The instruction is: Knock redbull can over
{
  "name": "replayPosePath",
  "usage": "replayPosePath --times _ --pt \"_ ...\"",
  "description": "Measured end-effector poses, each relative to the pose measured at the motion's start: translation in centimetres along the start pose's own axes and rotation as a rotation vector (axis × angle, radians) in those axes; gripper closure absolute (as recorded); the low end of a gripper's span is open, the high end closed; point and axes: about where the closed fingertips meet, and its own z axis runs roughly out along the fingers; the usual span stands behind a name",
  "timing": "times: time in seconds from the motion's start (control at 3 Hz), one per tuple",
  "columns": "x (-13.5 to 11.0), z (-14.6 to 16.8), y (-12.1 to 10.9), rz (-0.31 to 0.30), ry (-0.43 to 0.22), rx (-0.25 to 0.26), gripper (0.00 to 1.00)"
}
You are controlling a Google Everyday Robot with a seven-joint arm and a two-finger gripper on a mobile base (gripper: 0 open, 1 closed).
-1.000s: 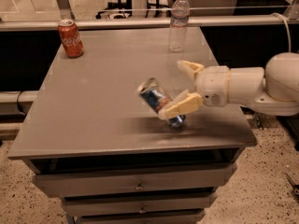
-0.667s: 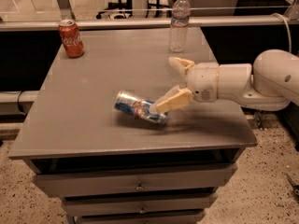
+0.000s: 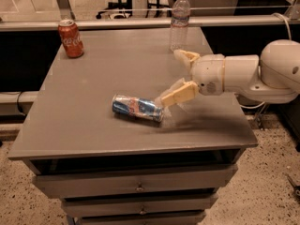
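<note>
The redbull can (image 3: 138, 108) lies on its side on the grey table (image 3: 93, 78), near the front middle, its length running left to right. My gripper (image 3: 174, 77) is open, reaching in from the right just above the table. Its near finger (image 3: 178, 94) slants down toward the can's right end, close to it or just touching. Its far finger (image 3: 186, 56) points toward the back of the table.
An orange-red soda can (image 3: 71, 38) stands at the back left corner. A clear water bottle (image 3: 179, 20) stands at the back, just behind my gripper. The table's front edge is close below the lying can. Drawers sit under the tabletop.
The redbull can went from tilted against my near finger to lying flat, and has rolled slightly left. My gripper has drawn back a little to the right.
</note>
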Motion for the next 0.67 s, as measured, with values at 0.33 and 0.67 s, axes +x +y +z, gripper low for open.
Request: replayPosePath --times 0.33,0.67 --pt "-0.2 -4.0 -0.2 -0.048 0.058 0.002 0.00" --pt "-0.2 -11.0 -0.4 -0.099 0.178 0.018 0.00"
